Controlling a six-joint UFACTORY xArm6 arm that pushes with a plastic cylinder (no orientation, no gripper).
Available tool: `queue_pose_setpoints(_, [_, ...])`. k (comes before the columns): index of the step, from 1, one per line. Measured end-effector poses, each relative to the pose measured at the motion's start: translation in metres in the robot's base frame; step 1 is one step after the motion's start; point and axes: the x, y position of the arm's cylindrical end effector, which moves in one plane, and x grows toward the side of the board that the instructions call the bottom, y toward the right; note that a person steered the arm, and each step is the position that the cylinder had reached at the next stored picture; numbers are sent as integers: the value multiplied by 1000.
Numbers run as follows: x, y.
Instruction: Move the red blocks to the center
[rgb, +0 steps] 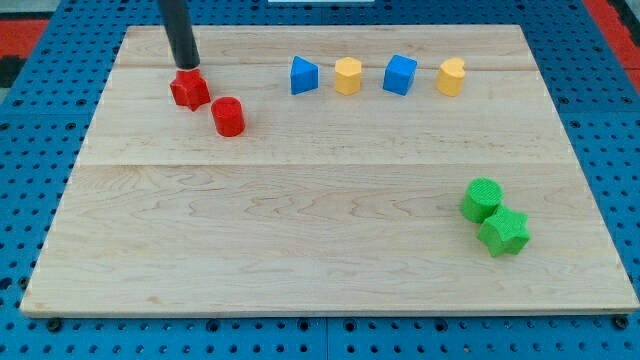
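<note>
Wooden desk (330, 250) on blue pegboard. My tip (186, 66), bare rod end effector holding nothing, touches red star block (189, 89) top edge; red cylinder (228, 116) just beyond, toward view's bottom-right, centre further same way.

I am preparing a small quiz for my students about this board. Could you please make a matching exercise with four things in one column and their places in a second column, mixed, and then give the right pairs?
Column one:
1. red star block
2. red cylinder
3. green star block
4. yellow heart block

Column two:
A. last on the view's right in the top row
B. right under my tip, at the view's top left
C. at the view's lower right, touching the green cylinder
D. just down and to the view's right of the red star

Pairs: 1-B, 2-D, 3-C, 4-A
</note>
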Motion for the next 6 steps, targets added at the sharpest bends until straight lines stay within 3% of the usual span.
queue_pose_setpoints(2, [71,59])
queue_pose_setpoints(3, [94,58])
queue_pose_setpoints(5, [93,-11])
queue_pose_setpoints(6, [120,0])
